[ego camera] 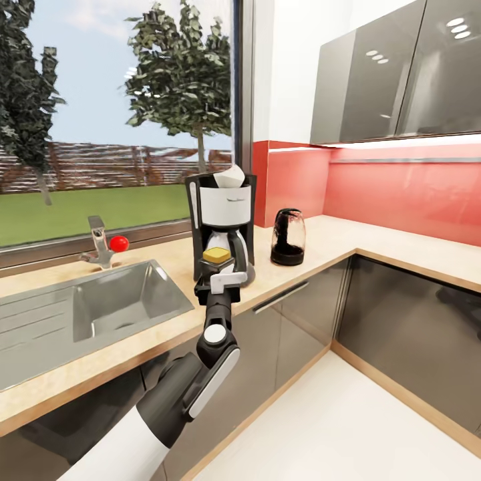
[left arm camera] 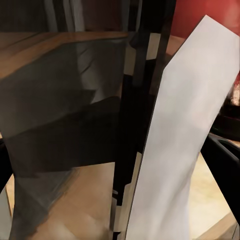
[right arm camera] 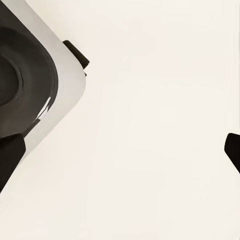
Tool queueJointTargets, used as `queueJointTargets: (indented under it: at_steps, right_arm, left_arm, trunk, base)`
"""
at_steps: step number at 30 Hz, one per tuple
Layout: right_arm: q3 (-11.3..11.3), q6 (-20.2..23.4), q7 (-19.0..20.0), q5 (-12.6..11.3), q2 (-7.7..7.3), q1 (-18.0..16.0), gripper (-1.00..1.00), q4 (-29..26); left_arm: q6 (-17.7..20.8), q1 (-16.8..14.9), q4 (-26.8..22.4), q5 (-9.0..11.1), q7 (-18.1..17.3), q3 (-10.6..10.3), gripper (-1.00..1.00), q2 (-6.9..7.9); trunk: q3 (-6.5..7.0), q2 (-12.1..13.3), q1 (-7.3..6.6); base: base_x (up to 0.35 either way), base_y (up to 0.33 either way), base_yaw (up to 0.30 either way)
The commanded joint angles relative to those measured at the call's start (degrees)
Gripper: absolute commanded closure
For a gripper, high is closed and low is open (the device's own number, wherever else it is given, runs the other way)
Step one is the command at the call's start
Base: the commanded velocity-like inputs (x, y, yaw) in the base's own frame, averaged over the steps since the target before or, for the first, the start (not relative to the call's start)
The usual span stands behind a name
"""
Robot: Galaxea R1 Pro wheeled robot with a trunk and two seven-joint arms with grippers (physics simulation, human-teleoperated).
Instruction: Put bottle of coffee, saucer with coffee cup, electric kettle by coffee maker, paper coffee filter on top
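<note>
In the head view, the left arm [ego camera: 200, 374] is seen reaching forward over the counter edge, its left gripper [ego camera: 219, 275] held right in front of the coffee maker [ego camera: 224, 224]. A yellow-lidded item [ego camera: 216, 254] is seen just above the gripper; whether it is gripped cannot be told, nor whether the jaws are apart or closed. The coffee maker stands on the countertop [ego camera: 321, 250], with a white paper coffee filter [ego camera: 229, 176] resting on its top. The sink [ego camera: 100, 300] lies to its left, and a dark electric kettle [ego camera: 288, 236] stands near on its right. Farther back, a faucet [ego camera: 99, 242] and a red ball [ego camera: 119, 243] are seen by the window.

In the left wrist view, the yellow-lidded item's dark glass [left arm camera: 65, 120] and white panel [left arm camera: 185, 140] are shown very close. In the right wrist view, the right gripper's dark fingertips [right arm camera: 232, 147] are set wide apart over pale floor [right arm camera: 150, 125], beside the robot's base [right arm camera: 30, 90].
</note>
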Motion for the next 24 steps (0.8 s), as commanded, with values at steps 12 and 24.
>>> queueJointTargets:
  at_steps: [12, 24]
  right_arm:
    - [-0.5, -0.2, -0.1, 0.6, -0.05, 0.0, -1.0, 0.0]
    - [-0.5, -0.2, -0.1, 0.6, -0.04, 0.0, -1.0, 0.0]
  left_arm:
    - [0.3, -0.1, -0.1, 0.2, 0.3, -0.1, 1.0, 0.02]
    - [0.3, -0.1, -0.1, 0.2, 0.3, -0.1, 1.0, 0.02]
  trunk:
    - [-0.06, 0.0, 0.01]
    - [-0.06, 0.0, 0.01]
  base:
    - [0.057, 0.037, 0.0]
    - [0.051, 0.011, 0.0]
